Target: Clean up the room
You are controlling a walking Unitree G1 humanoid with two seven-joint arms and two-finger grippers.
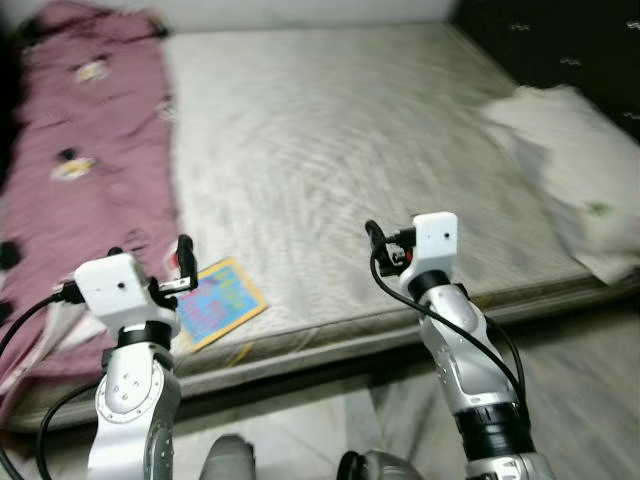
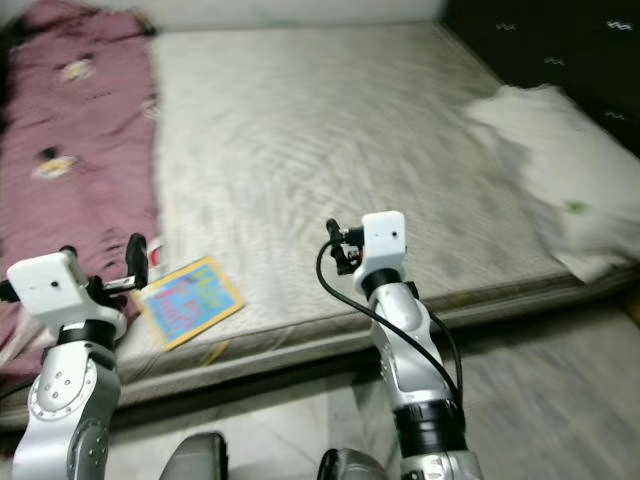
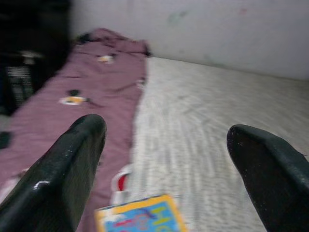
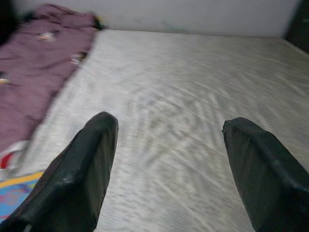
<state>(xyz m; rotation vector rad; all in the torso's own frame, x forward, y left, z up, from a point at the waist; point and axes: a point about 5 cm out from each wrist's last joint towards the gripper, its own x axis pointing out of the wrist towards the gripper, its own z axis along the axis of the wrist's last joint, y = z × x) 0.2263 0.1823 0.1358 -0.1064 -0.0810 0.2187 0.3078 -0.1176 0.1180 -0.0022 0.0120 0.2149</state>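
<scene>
A colourful yellow-edged book [image 1: 222, 303] lies flat on the grey mattress [image 1: 330, 150], close to its front edge. My left gripper [image 1: 150, 256] hovers just left of the book, above the edge of a maroon blanket [image 1: 80, 170]. In the left wrist view the gripper [image 3: 169, 159] is open and holds nothing, with the book [image 3: 140, 216] below it. My right gripper [image 1: 385, 245] is raised over the front of the mattress, to the right of the book. It is open and holds nothing in the right wrist view [image 4: 169, 159].
A rumpled white pillow [image 1: 570, 170] lies on the bed's right side. The maroon blanket covers the left strip of the bed, and a small red-and-white patch of its printed pattern shows at its edge near the book. Grey floor [image 1: 590, 380] runs along the bed front.
</scene>
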